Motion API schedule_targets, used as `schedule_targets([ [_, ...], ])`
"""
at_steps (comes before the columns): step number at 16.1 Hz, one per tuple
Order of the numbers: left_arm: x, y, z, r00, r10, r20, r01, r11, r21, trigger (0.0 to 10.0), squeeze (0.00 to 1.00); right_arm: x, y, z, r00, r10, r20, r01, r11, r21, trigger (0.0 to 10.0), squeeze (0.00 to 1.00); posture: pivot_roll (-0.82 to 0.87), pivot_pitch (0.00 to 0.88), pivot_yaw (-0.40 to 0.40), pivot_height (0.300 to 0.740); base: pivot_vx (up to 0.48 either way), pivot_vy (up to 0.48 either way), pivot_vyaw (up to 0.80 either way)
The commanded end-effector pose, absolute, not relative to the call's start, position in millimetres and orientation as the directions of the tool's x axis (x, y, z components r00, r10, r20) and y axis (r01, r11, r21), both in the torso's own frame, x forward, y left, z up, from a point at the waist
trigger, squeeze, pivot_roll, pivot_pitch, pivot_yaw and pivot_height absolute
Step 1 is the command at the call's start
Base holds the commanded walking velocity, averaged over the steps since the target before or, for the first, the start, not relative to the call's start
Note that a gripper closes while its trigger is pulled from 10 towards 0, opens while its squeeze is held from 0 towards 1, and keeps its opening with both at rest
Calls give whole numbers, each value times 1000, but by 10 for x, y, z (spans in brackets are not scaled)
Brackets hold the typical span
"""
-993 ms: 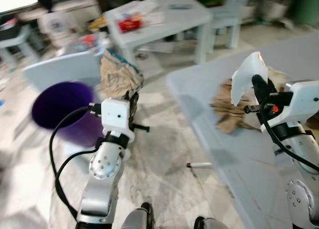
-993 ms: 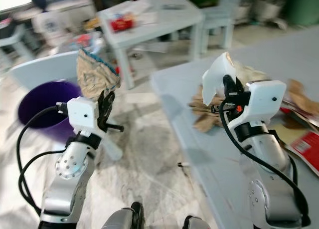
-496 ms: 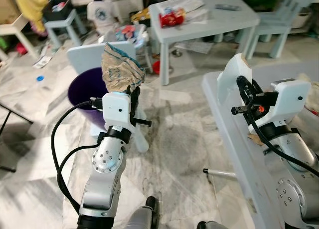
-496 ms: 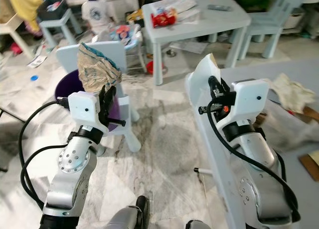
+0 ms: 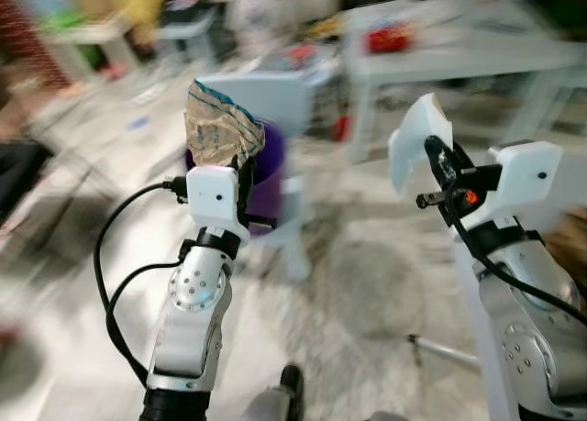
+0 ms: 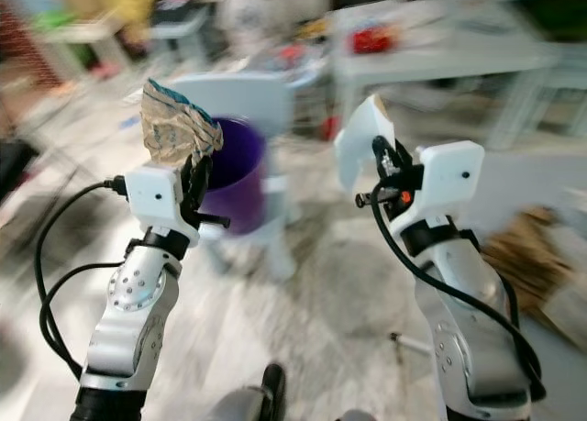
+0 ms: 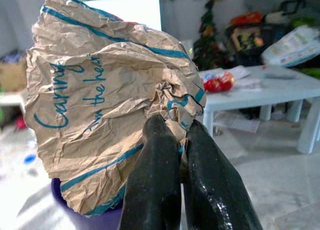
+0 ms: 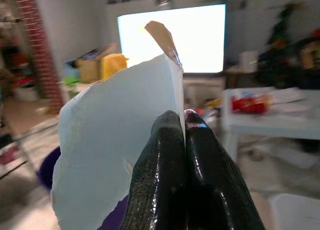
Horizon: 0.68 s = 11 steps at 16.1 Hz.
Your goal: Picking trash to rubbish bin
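The left gripper (image 7: 170,135) was raised in front of the robot, with its two black fingers (image 7: 155,180) closed tight on a crumpled brown paper bag (image 7: 100,99) with blue stripes and blue writing; the bag stood above the fingertips like a loose ball. In the head views the same bag (image 5: 220,132) was in front of the purple bin (image 5: 266,169), which stood on the seat of a pale chair (image 5: 271,95); the bin was just behind the bag and a little to the right of it; whether the bag was already over the opening could not be told, because the picture was blurred.

The right gripper (image 8: 177,122) was also raised, on the right side, and its fingers (image 8: 160,160) were pressed together with no gap, pinching a piece of white card (image 8: 115,155); the card had a small torn brown tip at its top edge. In the head views the card (image 5: 413,150) stood upright above the right gripper (image 5: 438,160), well apart from the bin and at about the same height as the bag.

Behind, a white table (image 5: 459,59) carried a red packet (image 5: 385,38); the far part of the room was too blurred to make out. At the right edge of the right eye view some brown paper (image 6: 527,247) lay on a pale surface; a thin white stick (image 5: 440,348) lay on the marble floor (image 5: 367,283) near the robot.
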<state>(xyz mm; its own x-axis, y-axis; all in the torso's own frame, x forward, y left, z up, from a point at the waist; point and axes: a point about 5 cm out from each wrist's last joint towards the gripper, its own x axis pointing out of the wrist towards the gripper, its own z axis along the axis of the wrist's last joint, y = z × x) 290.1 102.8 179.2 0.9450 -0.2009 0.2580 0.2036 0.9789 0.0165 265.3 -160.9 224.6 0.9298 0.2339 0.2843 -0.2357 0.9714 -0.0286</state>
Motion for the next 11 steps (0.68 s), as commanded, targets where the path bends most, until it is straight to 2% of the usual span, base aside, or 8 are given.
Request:
schedule_targets([
  [1,2901,1014,1788,946,-202,254,206,978,11,0,0,2628,-1607,2275,926,240,293,-241,970,-30,0,0,-80,195,49,740,0,0,800],
  [6,2897,987,1781,943,-222,248,230,973,-1,0,0,2632,-1589,2267,927,237,290,-242,970,-21,0,0,-78,199,51,740,0,0,754],
  [11,2903,965,1780,940,-243,241,259,965,-37,0,0,2641,-1600,2278,928,226,296,-235,972,-5,0,0,-78,199,50,740,0,0,0],
])
